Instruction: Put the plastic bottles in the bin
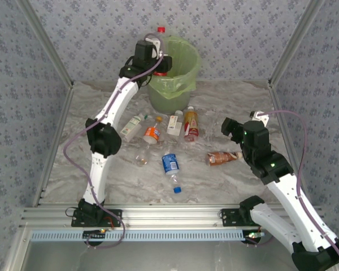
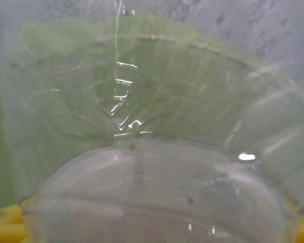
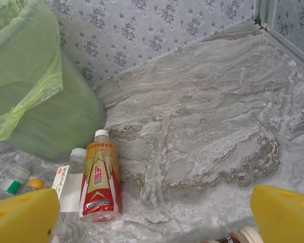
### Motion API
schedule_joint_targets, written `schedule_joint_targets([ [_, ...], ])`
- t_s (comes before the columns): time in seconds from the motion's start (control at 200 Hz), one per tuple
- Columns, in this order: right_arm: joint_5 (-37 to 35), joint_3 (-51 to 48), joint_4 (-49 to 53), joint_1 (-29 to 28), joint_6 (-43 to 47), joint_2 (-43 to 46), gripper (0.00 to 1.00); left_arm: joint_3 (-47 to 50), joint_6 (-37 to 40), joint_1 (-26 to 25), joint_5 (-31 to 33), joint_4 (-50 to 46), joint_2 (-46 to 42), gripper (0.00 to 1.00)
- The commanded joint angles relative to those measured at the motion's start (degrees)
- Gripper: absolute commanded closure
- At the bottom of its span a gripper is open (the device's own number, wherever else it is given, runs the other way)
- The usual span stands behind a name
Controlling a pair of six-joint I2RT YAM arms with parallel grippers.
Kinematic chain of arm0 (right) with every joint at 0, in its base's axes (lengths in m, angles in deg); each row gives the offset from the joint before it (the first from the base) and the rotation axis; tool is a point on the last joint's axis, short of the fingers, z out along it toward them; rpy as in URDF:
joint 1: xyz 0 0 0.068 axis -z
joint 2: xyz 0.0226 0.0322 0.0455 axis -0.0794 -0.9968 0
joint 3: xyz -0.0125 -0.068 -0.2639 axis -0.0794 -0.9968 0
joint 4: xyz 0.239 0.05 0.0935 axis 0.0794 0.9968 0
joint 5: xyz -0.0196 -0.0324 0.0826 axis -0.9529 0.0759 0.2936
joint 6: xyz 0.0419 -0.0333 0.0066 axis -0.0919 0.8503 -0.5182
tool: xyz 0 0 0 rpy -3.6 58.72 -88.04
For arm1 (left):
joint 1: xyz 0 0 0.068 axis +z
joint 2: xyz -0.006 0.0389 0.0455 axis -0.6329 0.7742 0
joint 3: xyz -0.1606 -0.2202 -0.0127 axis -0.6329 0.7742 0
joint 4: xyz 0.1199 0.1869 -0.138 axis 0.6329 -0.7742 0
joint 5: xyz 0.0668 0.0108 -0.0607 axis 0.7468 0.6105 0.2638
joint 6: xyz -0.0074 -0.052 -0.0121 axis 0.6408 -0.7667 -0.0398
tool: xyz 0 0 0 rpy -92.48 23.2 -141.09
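Task incomplete: left jaws bracket one clear bottle [image 1: 160, 34] above the bin [image 1: 183, 84], clamping indeterminable; right jaws wide open, empty; roughly seven bottles [image 1: 191, 125] lie on the table [image 1: 231, 189].

Bare grey marble tabletop [image 1: 240, 101] open right of the round green-bagged bin [image 1: 170, 97]; scattered small plastic bottles [image 1: 169, 162] crowd the centre; patterned walls [image 1: 101, 34] close three sides.

Bright even light, blurry left-wrist close-up
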Motion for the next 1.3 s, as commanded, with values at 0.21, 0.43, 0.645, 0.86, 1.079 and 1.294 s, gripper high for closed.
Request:
schedule_joint_targets([
  [0.21, -1.85, -0.11, 2.21, 0.39, 0.61, -0.51, 0.01, -7.64, -3.85, 0.39, -5.38, -7.52, -1.16, 0.25],
  [0.43, -1.88, -0.28, 3.96, 0.48, 0.26, -1.75, 0.01, -9.87, -5.91, 0.39, -8.64, -11.78, -3.15, 0.13],
  [0.645, -4.31, -2.74, 6.58, 0.66, -3.99, -1.76, 0.01, -10.62, -6.73, 0.39, -13.97, -14.60, -6.80, 0.03],
  [0.86, -6.42, -8.05, 6.80, 2.10, -11.29, -1.31, 0.01, -8.18, -5.09, 0.36, -14.55, -17.04, -10.69, 0.01],
  [1.079, -4.37, -12.12, 7.49, 5.19, -23.93, -1.04, 0.01, 11.72, -5.92, 0.21, -15.18, -5.21, -22.14, 0.01],
  [1.294, 4.90, -15.04, 5.44, 9.50, -25.57, -1.34, 0.01, 32.18, -5.86, 0.14, -14.02, 3.72, -35.09, 0.01],
])
